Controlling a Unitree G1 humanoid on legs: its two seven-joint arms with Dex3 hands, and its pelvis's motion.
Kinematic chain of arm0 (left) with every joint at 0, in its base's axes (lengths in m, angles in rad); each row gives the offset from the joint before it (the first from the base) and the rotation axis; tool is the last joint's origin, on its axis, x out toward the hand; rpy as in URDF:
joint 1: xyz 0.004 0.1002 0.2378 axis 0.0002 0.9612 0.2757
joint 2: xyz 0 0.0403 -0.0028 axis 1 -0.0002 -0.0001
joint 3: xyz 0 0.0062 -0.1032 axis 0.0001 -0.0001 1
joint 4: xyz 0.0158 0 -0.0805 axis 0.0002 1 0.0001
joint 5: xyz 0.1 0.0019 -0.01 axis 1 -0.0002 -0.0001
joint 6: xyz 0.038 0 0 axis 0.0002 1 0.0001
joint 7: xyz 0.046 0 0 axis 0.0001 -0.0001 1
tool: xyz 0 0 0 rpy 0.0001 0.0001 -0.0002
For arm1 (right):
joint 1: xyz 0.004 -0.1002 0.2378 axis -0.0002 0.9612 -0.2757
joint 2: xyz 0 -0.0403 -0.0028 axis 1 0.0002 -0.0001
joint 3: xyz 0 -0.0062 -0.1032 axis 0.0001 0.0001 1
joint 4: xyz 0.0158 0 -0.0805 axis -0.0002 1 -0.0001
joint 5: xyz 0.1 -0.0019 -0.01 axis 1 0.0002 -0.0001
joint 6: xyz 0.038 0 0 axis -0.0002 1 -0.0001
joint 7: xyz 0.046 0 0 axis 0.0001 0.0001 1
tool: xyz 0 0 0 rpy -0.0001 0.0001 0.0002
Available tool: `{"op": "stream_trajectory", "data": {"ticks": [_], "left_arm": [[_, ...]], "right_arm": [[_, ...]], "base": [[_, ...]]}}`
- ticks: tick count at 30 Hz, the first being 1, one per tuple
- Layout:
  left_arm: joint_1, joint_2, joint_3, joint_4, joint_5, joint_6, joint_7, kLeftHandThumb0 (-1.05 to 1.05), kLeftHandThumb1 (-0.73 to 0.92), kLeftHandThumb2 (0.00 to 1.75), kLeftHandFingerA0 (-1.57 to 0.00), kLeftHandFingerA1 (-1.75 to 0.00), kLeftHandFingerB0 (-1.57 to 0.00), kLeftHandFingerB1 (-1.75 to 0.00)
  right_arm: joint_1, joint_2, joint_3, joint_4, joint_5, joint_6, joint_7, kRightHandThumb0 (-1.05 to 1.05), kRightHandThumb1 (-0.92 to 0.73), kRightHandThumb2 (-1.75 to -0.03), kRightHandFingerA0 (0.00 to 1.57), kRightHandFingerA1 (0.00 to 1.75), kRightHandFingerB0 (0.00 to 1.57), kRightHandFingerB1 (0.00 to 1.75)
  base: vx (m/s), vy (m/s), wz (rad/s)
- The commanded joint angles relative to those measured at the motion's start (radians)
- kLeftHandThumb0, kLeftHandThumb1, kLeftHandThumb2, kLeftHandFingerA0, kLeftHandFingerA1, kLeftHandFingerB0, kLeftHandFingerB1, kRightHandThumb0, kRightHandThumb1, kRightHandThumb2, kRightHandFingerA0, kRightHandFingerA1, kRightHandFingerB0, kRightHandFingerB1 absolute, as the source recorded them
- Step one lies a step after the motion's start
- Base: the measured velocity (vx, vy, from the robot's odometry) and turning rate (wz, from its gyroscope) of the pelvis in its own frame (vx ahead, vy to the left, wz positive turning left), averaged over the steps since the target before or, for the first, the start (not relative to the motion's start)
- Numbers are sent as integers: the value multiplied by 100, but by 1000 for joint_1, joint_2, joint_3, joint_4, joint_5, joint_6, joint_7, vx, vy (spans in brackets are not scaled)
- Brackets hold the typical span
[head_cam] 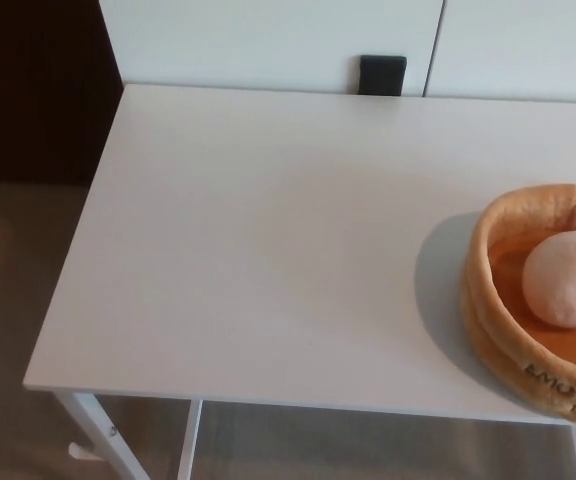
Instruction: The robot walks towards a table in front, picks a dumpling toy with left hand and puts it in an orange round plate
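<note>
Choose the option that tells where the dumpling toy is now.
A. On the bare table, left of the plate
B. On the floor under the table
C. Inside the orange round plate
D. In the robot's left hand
C: the dumpling toy lies inside the orange round plate, with no hand in view.

We see a white table (268,250) with white legs (98,435). On it, at its right edge, the plate (488,330) is orange with dark lettering on its rim, and the dumpling (566,278) inside is pale pink. Behind the table, a black block (382,75) shows against white panels (268,40).
</note>
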Motion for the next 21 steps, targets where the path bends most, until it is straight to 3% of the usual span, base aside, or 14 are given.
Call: {"op": "stream_trajectory", "data": {"ticks": [1, 2, 3, 5, 6, 7, 10, 11, 21], "left_arm": [[-158, -45, 15, 169, 25, 172, 302, -51, 70, 61, -48, -45, -29, -33], [-151, -59, 12, 179, 30, 169, 343, -51, 70, 61, -48, -45, -29, -33], [-134, -74, -6, 190, 51, 169, 402, -30, 51, 100, -54, -70, -14, -50], [-124, -76, -27, 197, 71, 171, 426, -30, 51, 100, -54, -70, -14, -50], [-117, -75, -37, 203, 80, 172, 437, -42, 68, 60, -67, -59, -34, -33], [-112, -71, -46, 212, 86, 174, 445, -40, 64, 59, -71, -60, -33, -33], [-108, -62, -56, 218, 85, 162, 449, -40, 64, 59, -72, -57, -31, -32], [-106, -58, -58, 219, 82, 152, 449, -42, 65, 60, -70, -55, -31, -32], [-108, -52, -70, 235, 70, 139, 469, -42, 65, 60, -70, -55, -31, -32]], "right_arm": [[19, -30, -25, 4, 24, 15, 26, -49, -57, -89, 61, 71, 21, 45], [21, -30, -23, 6, 20, 12, 24, -49, -57, -89, 61, 71, 21, 45], [23, -27, -20, 7, 14, 9, 22, -43, -73, -61, 63, 64, 27, 29], [22, -24, -18, 6, 11, 10, 23, -43, -73, -61, 63, 64, 27, 29], [24, -27, -16, 4, 9, 8, 23, -45, -72, -62, 64, 64, 26, 29], [26, -33, -15, -1, 8, 5, 24, -51, -61, -89, 62, 70, 20, 43], [25, -37, -19, -14, 14, -2, 36, -51, -60, -90, 60, 72, 20, 44], [24, -38, -23, -16, 18, -11, 42, -45, -73, -61, 61, 70, 27, 31], [26, -34, -28, -17, 19, -23, 48, -45, -73, -61, 61, 70, 27, 31]], "base": [[0, 0, 0], [0, 0, 0], [0, 0, 0], [0, 0, 0], [0, 0, 0], [0, 0, 0], [0, 0, 0], [13, -2, -10], [-101, -40, 5]]}}
